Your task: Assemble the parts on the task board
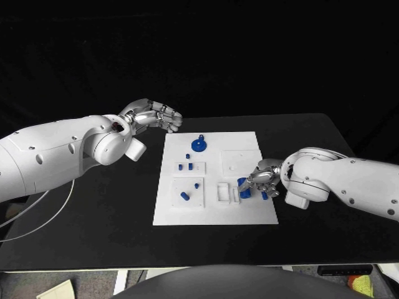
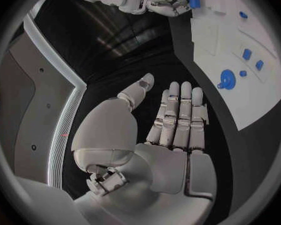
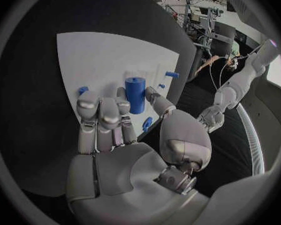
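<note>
The white task board (image 1: 214,212) lies mid-table. At its right side my right hand (image 1: 264,177) pinches an upright blue cylinder (image 3: 135,95) between thumb and fingers, well above the board (image 3: 109,55); the cylinder (image 1: 242,187) shows under the hand. A small blue part (image 1: 265,195) lies beside it. My left hand (image 1: 151,116) hovers off the board's far left corner, fingers stretched out, holding nothing (image 2: 178,120). A blue disc with a knob (image 1: 199,144) stands at the board's far end. Two small blue blocks (image 1: 185,166) and two blue pegs (image 1: 197,185) (image 1: 185,195) lie on the left half.
White raised blocks (image 1: 222,192) stand on the board beside the right hand. A square recess (image 1: 238,160) is in the far right part. Black table (image 1: 91,230) surrounds the board, with a cable (image 1: 20,215) at the left edge.
</note>
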